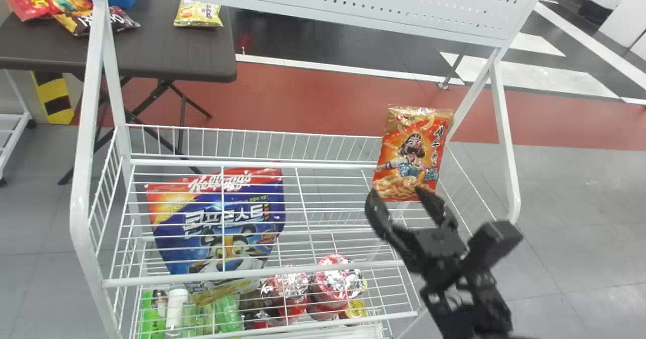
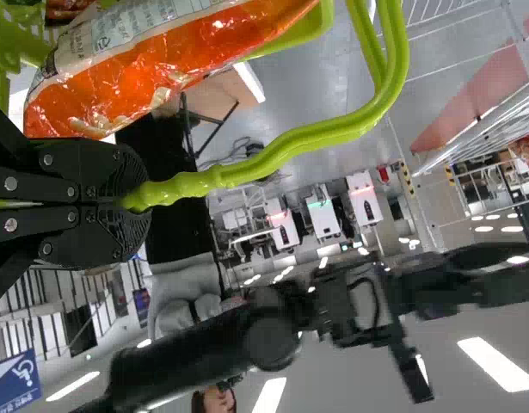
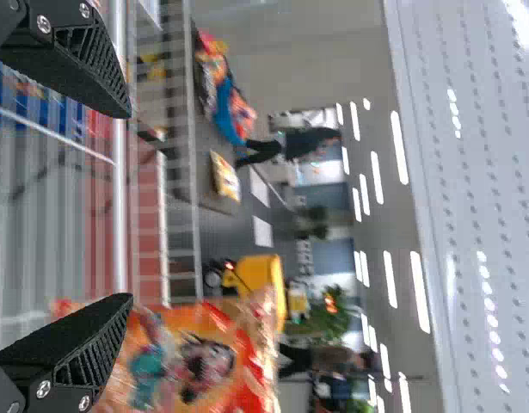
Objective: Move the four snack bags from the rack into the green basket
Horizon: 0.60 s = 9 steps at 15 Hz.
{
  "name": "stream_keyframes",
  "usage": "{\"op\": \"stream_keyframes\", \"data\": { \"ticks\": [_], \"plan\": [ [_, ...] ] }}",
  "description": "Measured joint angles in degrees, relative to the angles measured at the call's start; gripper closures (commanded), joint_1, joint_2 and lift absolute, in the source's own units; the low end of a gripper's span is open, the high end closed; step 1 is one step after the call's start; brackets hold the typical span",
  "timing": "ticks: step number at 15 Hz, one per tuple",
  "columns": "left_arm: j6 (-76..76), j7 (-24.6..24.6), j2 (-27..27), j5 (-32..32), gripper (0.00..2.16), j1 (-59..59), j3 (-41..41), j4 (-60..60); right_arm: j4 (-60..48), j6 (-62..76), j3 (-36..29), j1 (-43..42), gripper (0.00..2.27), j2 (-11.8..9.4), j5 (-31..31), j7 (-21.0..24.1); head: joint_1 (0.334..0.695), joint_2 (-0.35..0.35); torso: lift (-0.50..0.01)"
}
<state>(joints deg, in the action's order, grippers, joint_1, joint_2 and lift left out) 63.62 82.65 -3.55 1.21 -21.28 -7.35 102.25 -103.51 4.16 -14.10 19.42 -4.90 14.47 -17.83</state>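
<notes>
- Inside the green basket [image 2: 309, 26], an orange bag [image 2: 152, 64] is lying.
- My left gripper [image 2: 139, 200] is clenching the handle [image 2: 307, 148].
- At the rack's [image 1: 252, 164] right side, a snack bag [image 1: 411, 152] is standing; I'm holding my right gripper's [image 1: 398, 191] fingers apart near it.
- A cereal bag [image 1: 202, 238] is leaning farther left.

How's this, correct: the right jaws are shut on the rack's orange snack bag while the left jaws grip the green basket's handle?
No: in the right wrist view, the right gripper has open jaws, not shut on the orange snack bag. The left gripper does grip the green basket's handle.
</notes>
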Motion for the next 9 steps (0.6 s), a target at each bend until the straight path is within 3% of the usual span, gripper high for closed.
{"op": "stream_keyframes", "data": {
  "ticks": [3,8,9],
  "plan": [
    [0.2,0.0,-0.2,-0.2,2.11,0.0,0.1,0.2,9.6,-0.5,-2.0,-11.7,0.05,0.0,-4.0,4.7,0.695,-0.350,0.000],
    [0.3,0.3,-0.5,-0.3,2.11,0.9,0.2,0.0,25.2,-3.3,-8.0,-26.6,0.07,-0.6,-12.8,5.6,0.695,-0.350,0.000],
    [0.4,0.4,-0.5,-0.3,2.11,1.3,0.2,-0.1,27.1,-3.4,-8.6,-27.7,0.16,-1.2,-13.6,5.5,0.695,-0.350,0.000]
  ]
}}
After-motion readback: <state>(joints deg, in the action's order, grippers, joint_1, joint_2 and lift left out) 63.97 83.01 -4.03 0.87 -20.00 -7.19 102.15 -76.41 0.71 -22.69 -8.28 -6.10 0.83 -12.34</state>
